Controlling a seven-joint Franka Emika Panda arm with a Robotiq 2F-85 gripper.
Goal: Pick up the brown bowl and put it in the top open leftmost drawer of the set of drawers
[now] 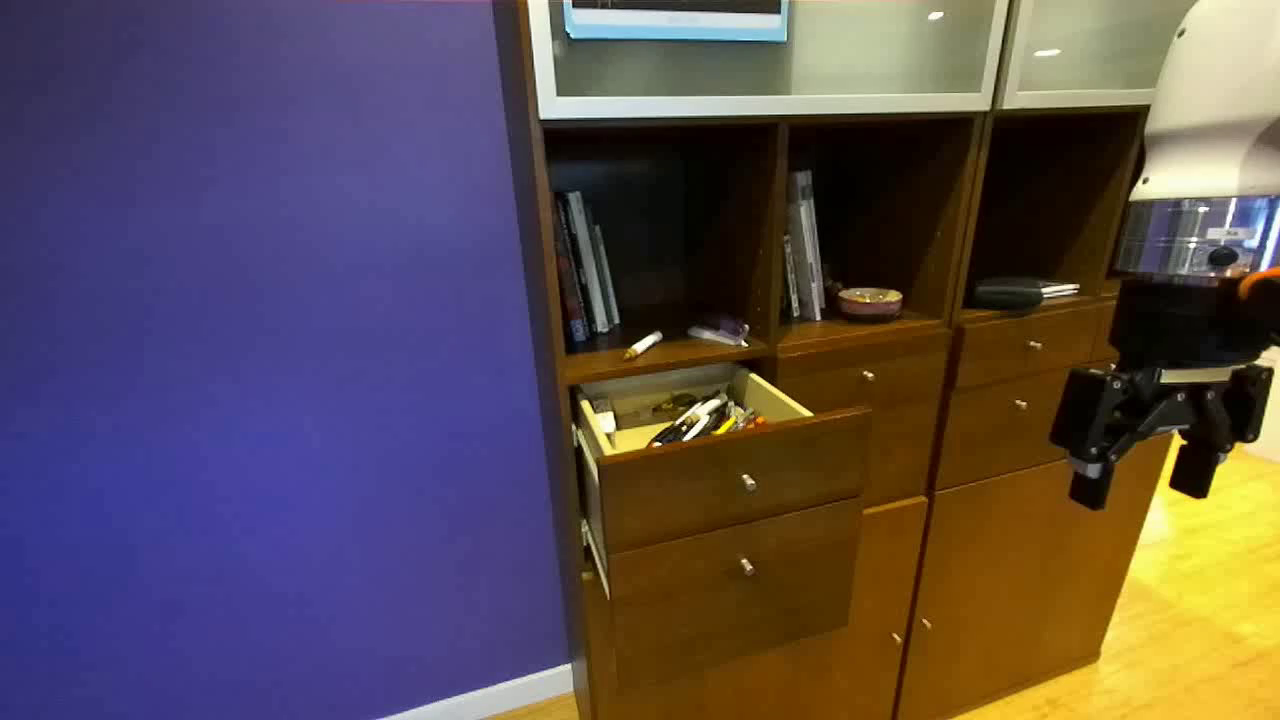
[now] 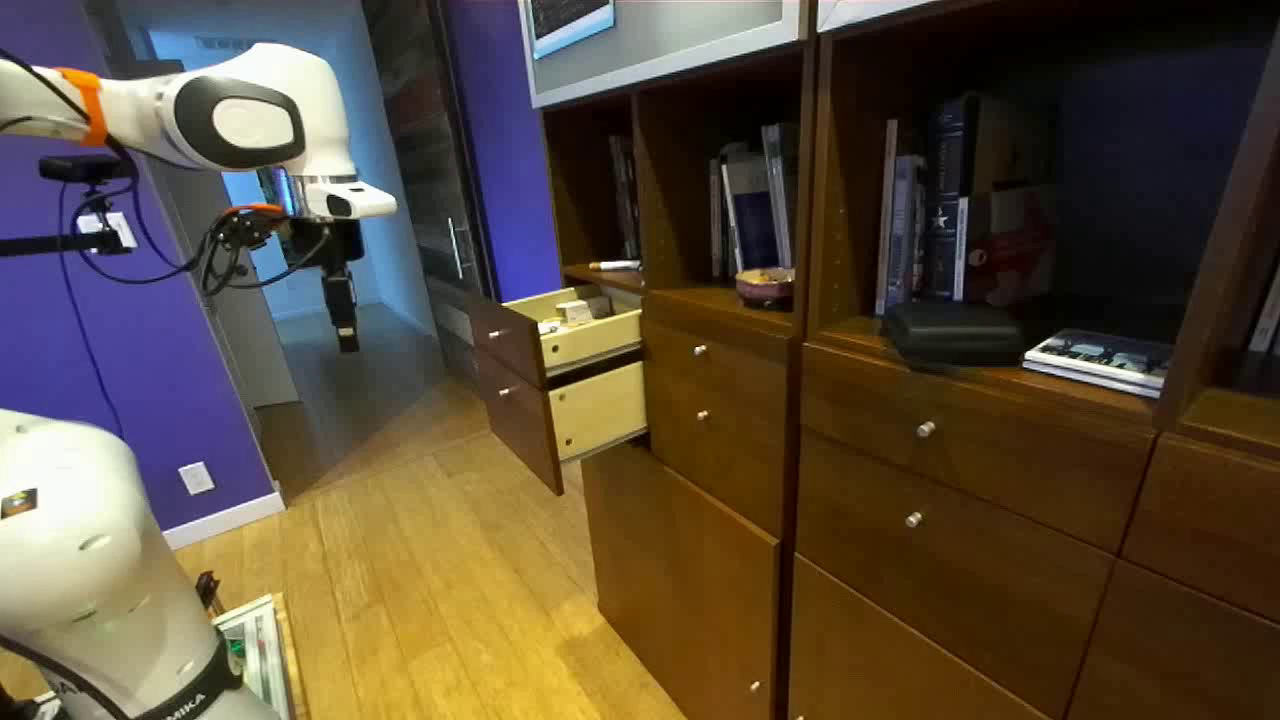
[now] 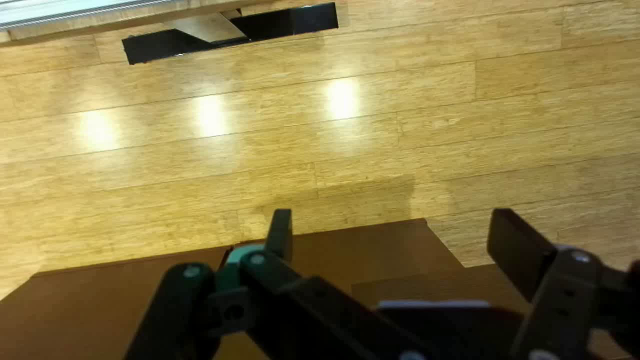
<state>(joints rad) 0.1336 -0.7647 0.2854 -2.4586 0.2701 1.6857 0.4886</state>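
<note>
The brown bowl (image 1: 870, 304) sits in the middle shelf compartment beside leaning books; it also shows in an exterior view (image 2: 765, 287). The drawer (image 1: 690, 500) is pulled out at the left end of the set of drawers (image 1: 1010, 570) and holds pens and small items; its pale side wall shows in an exterior view (image 2: 595, 341). My gripper (image 1: 1142, 485) hangs fingers down in front of the unit, apart from bowl and drawer, also in an exterior view (image 2: 347, 340). In the wrist view the gripper (image 3: 390, 240) is open with nothing between its fingers. The bowl is out of the wrist view.
The taller drawer (image 1: 740, 590) below is also pulled out. A marker (image 1: 643, 346) and a purple item (image 1: 720, 331) lie on the left shelf. Upright books (image 1: 590, 265) stand there. A black case (image 2: 950, 333) lies on another shelf. Frosted glass doors (image 1: 880, 60) hang above.
</note>
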